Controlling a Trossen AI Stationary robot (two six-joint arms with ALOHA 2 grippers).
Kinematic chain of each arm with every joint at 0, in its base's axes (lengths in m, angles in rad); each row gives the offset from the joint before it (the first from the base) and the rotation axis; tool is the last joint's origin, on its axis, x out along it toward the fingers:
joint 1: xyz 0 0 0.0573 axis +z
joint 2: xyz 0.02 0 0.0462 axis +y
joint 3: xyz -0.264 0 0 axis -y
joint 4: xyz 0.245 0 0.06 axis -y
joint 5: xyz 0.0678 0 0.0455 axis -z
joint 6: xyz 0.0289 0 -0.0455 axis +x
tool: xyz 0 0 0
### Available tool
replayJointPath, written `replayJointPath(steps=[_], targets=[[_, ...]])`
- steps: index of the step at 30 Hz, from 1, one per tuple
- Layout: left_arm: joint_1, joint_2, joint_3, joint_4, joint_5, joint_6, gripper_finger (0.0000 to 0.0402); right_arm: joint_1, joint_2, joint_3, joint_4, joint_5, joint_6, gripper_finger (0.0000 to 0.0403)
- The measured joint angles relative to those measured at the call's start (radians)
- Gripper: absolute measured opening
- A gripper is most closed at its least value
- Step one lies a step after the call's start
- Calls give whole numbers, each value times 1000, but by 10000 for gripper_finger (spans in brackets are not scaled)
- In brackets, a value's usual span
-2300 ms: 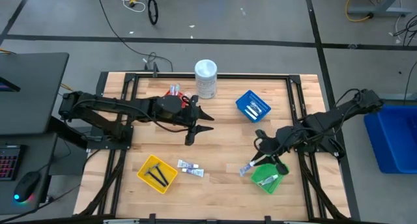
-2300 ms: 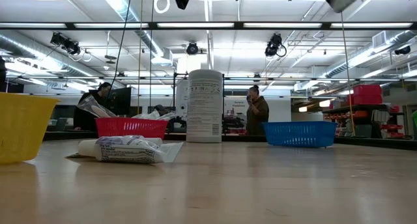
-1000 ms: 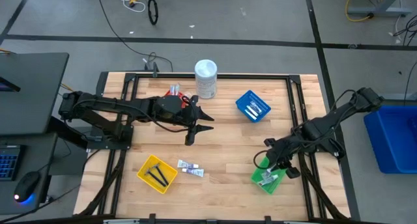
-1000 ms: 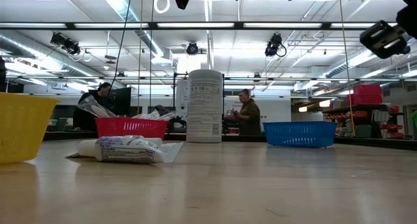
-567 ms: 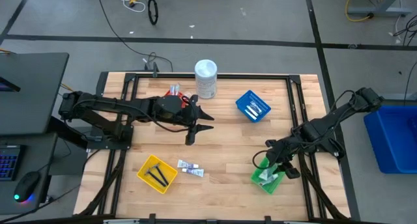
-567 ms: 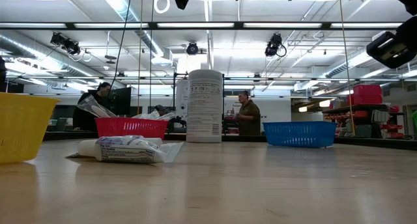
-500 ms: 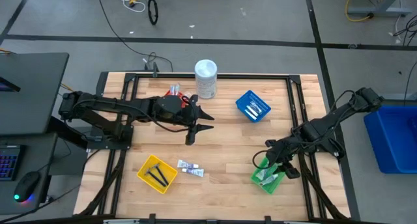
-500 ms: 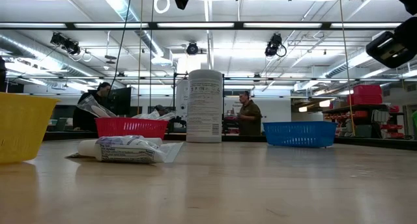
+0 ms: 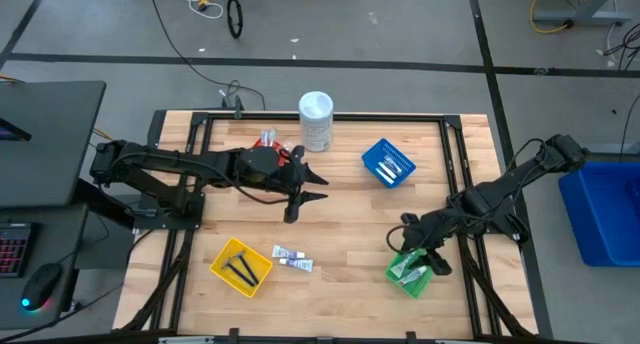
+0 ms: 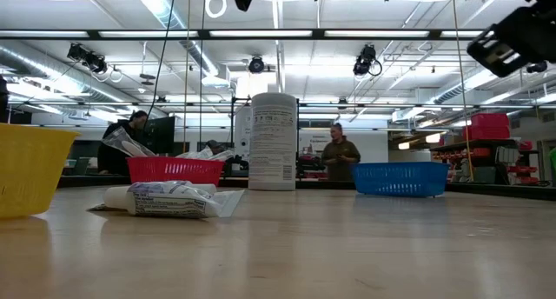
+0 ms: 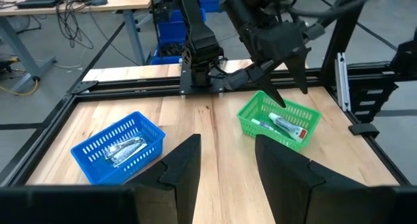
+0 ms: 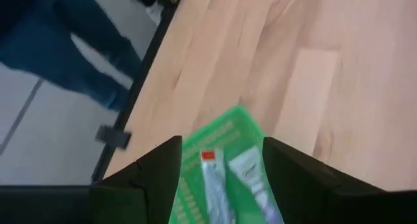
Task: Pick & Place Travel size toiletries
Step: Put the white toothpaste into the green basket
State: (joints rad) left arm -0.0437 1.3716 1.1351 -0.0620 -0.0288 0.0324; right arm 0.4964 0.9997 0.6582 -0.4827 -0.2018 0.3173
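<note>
While the right claw (image 9: 412, 246) hangs just above the green basket (image 9: 410, 274) with its fingers spread and nothing held, two white tubes (image 12: 228, 178) lie inside that basket. Well away from the basket, over the middle of the bench (image 9: 350, 214), the left claw (image 9: 297, 199) waits, part open and empty. Two more tubes (image 9: 291, 256) lie beyond it, beside the yellow basket (image 9: 241, 267).

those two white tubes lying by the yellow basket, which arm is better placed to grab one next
Left, probably. The left tool hangs open and empty over mid-table, nearer the two white tubes beside the yellow basket. The right tool is open above the green basket, farther away.
</note>
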Motion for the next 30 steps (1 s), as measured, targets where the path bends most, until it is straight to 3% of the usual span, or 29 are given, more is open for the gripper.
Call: replayJointPath(steps=[16,30], targets=[[0,-50,-2,-6,29,25,153,0,0,0,191,120,-4,152],[-36,-78,-1,-204,21,-10,153,-37,0,0,337,493,-46,57]])
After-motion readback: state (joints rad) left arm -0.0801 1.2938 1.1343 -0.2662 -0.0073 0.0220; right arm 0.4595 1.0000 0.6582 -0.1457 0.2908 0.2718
